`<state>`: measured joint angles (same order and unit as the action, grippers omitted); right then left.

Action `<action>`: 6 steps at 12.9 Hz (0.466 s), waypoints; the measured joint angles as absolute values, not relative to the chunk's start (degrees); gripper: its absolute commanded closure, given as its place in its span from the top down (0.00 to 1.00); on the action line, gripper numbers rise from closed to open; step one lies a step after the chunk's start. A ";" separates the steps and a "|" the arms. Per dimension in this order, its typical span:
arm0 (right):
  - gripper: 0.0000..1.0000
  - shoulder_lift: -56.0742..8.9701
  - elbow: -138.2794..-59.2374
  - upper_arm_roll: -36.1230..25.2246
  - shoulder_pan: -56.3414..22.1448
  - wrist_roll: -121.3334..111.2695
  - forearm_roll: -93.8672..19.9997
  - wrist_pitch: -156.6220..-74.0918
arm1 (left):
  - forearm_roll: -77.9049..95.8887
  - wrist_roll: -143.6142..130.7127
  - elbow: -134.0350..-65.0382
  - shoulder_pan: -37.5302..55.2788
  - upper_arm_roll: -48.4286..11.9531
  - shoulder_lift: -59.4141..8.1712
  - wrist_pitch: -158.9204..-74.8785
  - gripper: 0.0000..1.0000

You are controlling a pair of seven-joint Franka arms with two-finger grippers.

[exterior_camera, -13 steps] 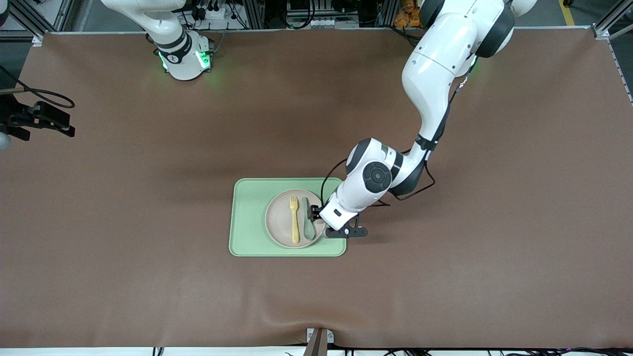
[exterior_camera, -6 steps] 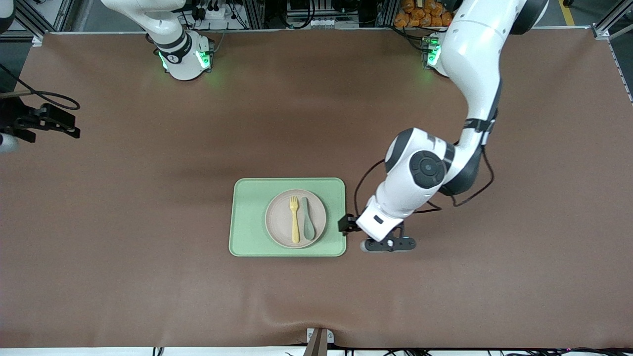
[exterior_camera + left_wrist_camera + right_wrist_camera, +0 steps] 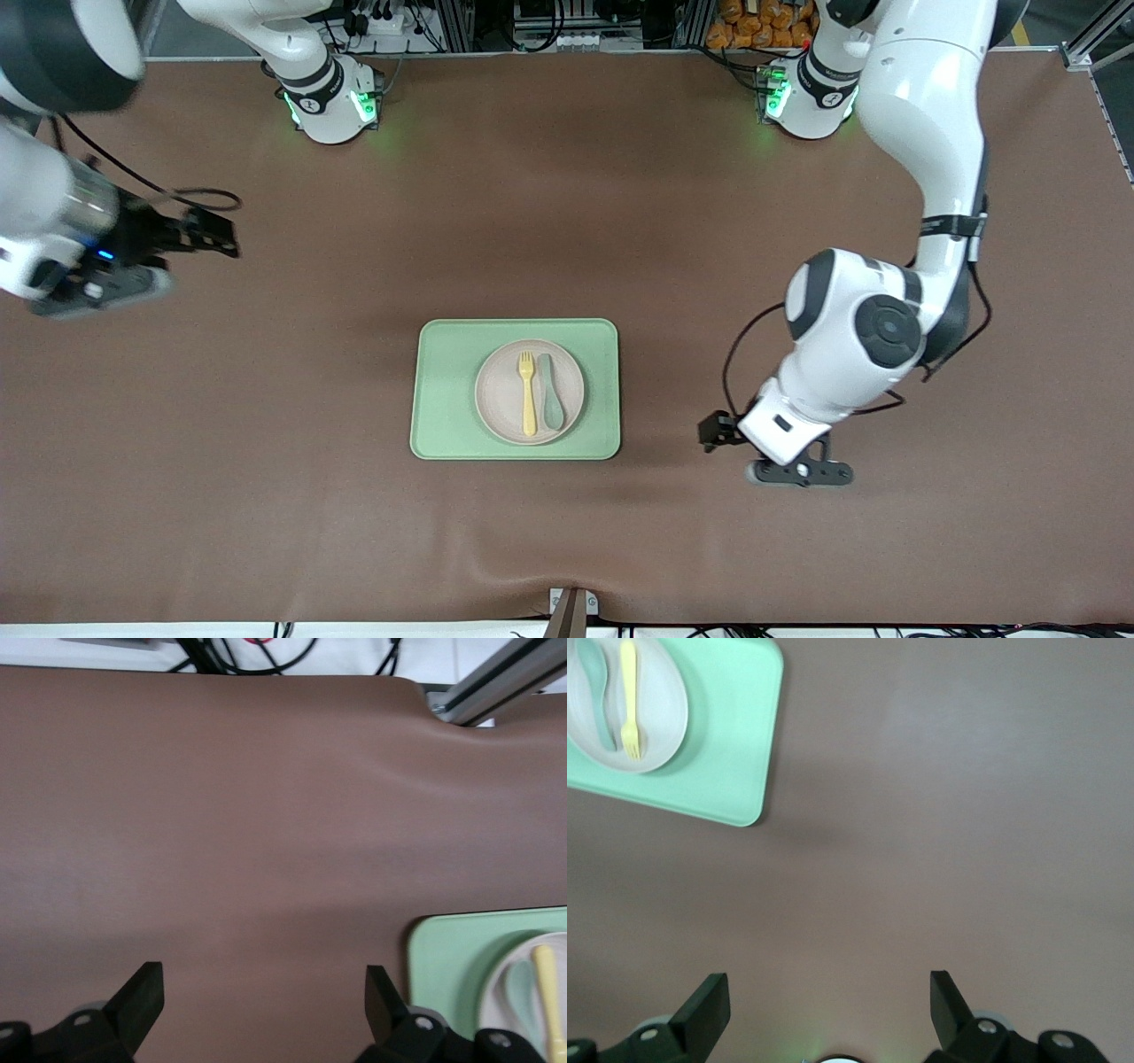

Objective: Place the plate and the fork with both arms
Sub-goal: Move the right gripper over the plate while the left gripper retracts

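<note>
Fork (image 3: 528, 393) lies on the plate (image 3: 499, 392) – left end effector (image 3: 714, 430) and right end effector (image 3: 213, 232) hover over bare worktop (image 3: 567, 221), both wide open and empty.

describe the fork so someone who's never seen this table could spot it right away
Find the light-green tray in the middle of the brown table; a round beige-pink plate sits on it. The fork lies on that plate, pale yellow with tines, beside a grey-green spoon.
</note>
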<state>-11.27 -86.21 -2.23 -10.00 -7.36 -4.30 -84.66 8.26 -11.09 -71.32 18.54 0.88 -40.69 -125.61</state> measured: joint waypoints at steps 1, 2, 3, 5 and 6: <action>1.00 -13.85 -86.14 -2.18 -11.67 -7.36 -4.73 -85.82 | 8.26 -9.36 -71.49 17.30 0.89 -40.69 -125.19 1.00; 1.00 -15.97 -86.07 -2.16 -13.21 -7.34 -4.96 -87.87 | 8.26 -7.87 -71.60 16.04 0.84 -40.69 -124.50 1.00; 1.00 -17.49 -86.01 -2.15 -14.39 -7.31 -5.16 -90.19 | 8.26 -6.66 -71.63 14.72 0.57 -40.65 -123.49 1.00; 1.00 -19.94 -85.96 -2.15 -16.16 -7.27 -5.42 -94.25 | 7.88 -4.84 -71.55 10.70 -1.89 -40.11 -120.19 1.00; 1.00 -21.40 -85.97 -2.14 -17.00 -7.27 -5.48 -96.90 | 6.69 -4.49 -71.41 8.09 -3.99 -39.25 -117.95 1.00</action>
<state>-21.40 -85.97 -2.14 -17.00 -7.27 -5.48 -96.90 6.69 -4.49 -71.41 8.09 -3.99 -39.25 -117.95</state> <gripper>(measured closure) 0.000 0.000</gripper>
